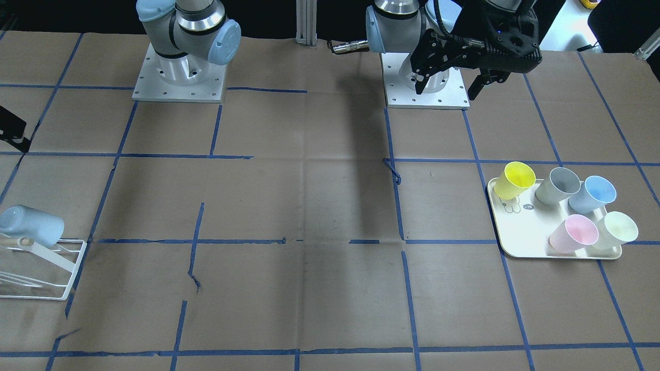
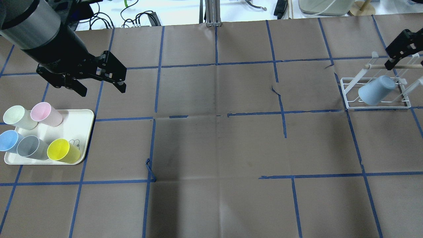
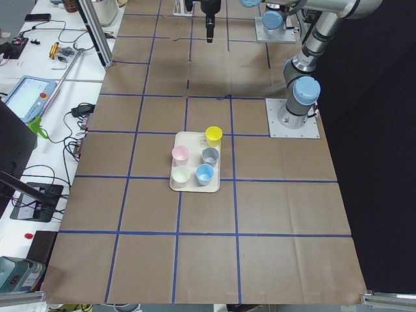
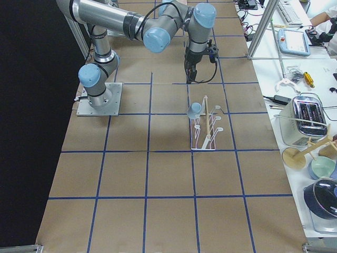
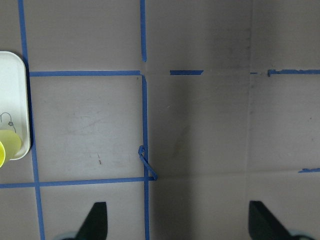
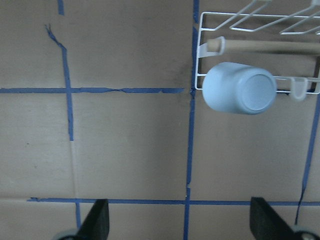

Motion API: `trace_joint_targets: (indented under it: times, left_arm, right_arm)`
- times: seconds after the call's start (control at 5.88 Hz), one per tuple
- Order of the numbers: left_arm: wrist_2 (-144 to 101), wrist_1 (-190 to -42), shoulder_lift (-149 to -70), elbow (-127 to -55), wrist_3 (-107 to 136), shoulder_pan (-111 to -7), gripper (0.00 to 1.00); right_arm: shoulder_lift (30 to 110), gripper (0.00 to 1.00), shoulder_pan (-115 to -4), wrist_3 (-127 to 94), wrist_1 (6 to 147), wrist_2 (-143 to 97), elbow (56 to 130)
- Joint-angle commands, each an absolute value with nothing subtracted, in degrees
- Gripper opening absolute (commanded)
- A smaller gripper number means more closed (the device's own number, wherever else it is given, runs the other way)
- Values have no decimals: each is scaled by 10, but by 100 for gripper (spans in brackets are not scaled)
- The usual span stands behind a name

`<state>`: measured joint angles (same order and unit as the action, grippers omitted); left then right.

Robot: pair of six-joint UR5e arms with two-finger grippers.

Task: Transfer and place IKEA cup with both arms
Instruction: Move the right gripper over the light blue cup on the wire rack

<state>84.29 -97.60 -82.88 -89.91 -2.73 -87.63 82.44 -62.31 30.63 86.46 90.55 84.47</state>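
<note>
The IKEA cup, pale sky-blue, hangs mouth-down and tilted on a peg of the white wire rack at the table's right end. It also shows in the right wrist view and the front view. My right gripper is open and empty, apart from the cup, on the side of the rack nearer my base. My left gripper is open and empty, raised above the table beside the cream tray; in the front view it hangs near its base.
The tray holds a yellow cup, a grey cup, a second, brighter blue cup, a pink cup and a pale green cup. Brown paper with blue tape lines covers the table.
</note>
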Motion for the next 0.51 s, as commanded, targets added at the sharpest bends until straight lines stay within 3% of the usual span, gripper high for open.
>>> trace_joint_targets:
  times: [0.0,0.34]
  left_arm:
    - [843,-976,-829,-899,-27,-877,98]
    - [843,-976,-829,-899,-27,-877,98]
  right_arm:
    - [767,100,-606,345,918,907,849]
    - [738,100,-606,344,984,908,882]
